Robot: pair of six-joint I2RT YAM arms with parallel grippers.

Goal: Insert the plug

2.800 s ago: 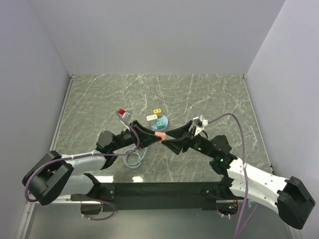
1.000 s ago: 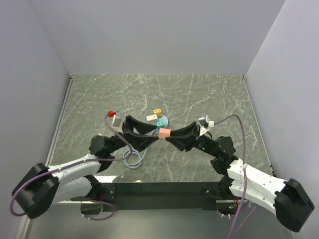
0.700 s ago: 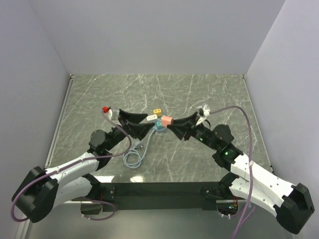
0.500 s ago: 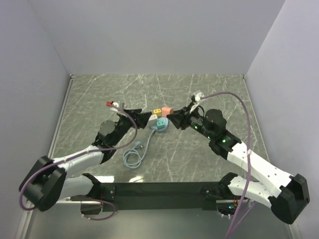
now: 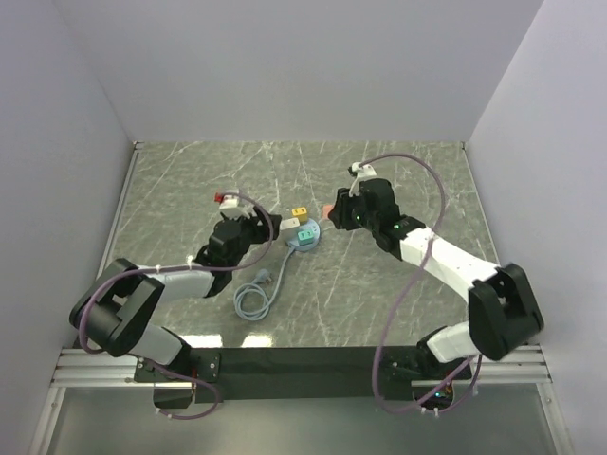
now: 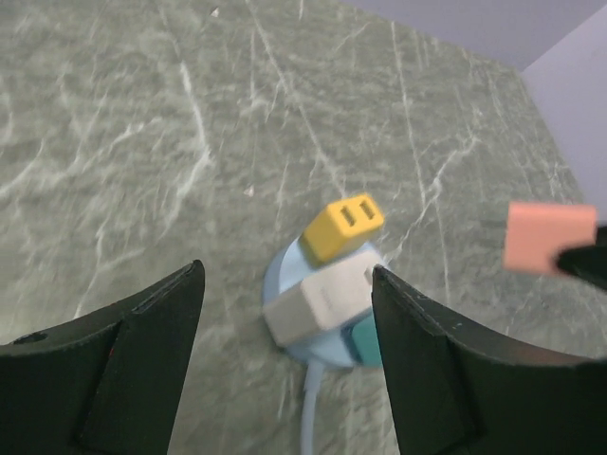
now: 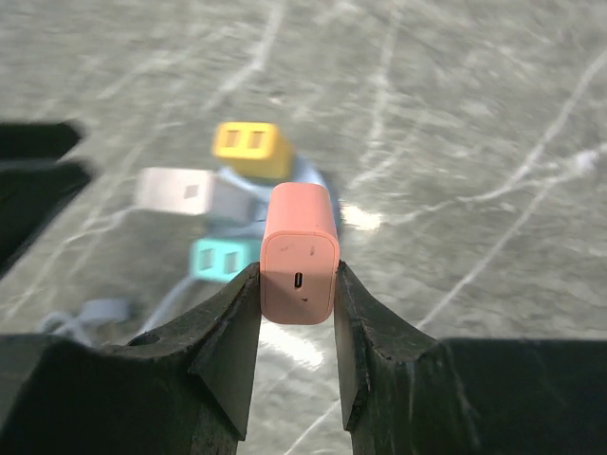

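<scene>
Two pincers shared the pink plug moments ago. Now only my right pincer has it, clenched on its flanks with the small port end facing back at my wrist. My left pincer has let go and stands released, fingers wide with nothing between them. To me that means the handover is finished and the plug sits in the one pincer that will seat it.

In the earlier top view both pincers met over the near middle of the table. Since then both have travelled away from my bases. The round blue hub now lies just ahead of my left pincer, framed by its open fingers. It carries a yellow plug, a white plug and a teal plug. From my right pincer the hub sits ahead and below, beyond the pink plug, which hangs in the air apart from it. A grey cable trails from the hub back toward my left arm.

I judge that insertion has not begun. I cannot make out a free socket from here, so one must be found on the side facing my right pincer. My left pincer looks placed to steady the hub, though it is not touching it yet.
</scene>
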